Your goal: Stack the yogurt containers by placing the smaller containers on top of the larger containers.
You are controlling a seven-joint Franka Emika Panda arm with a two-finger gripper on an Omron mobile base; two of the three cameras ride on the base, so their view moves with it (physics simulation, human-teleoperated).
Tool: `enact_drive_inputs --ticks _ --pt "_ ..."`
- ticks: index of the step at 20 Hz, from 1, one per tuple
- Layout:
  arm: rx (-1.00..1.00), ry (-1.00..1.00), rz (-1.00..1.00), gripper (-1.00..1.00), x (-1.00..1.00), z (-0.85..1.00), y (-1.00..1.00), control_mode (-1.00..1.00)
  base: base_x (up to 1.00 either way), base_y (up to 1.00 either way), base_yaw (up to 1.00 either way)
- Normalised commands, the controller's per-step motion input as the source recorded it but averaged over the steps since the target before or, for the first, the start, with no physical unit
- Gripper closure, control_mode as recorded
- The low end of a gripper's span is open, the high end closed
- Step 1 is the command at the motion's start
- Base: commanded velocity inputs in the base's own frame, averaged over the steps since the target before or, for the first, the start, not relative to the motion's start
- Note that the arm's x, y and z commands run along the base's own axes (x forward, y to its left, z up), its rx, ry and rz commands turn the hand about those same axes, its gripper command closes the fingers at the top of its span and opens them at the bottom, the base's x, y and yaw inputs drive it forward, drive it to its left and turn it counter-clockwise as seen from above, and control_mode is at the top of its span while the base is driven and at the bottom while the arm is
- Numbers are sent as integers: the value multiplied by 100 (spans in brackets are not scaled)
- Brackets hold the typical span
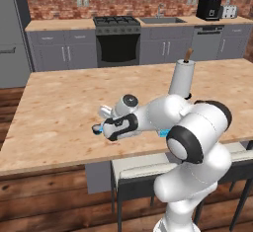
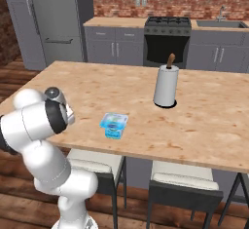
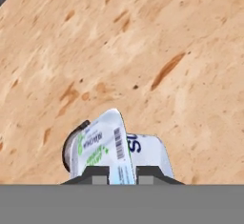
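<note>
Pincer [image 3: 121,174] tips are closing narrowly around the small cup [image 3: 102,149] lying near the surface's [image 1: 59,107] near left edge. Nothing is stacked yet, I judge: the tub [image 2: 114,124] is sitting bare, well apart to the right, near the roll [image 2: 166,86].

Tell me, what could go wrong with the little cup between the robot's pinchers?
1. The small white-labelled cup with a dark end looks tipped over sideways between the jaws, so it might twist or slip out when it is lifted.
2. A pale translucent cup sits right beside it and could get bumped.
3. The squarish light-blue tub is some way off along the wooden counter, so the cup could drop on the way.
</note>
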Motion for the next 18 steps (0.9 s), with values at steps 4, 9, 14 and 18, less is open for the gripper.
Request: enact_drive_inputs --ticks 4,9,14,18 --pt "1 -6 -3 100 -14 38 -6 -100 0 0 0" --pt "0 -8 -4 100 -27 41 -18 -100 0 0 0" --pt "1 -9 -5 100 -28 45 -28 -100 0 0 0" --pt "5 -9 -6 100 -20 52 -37 -100 0 0 0"
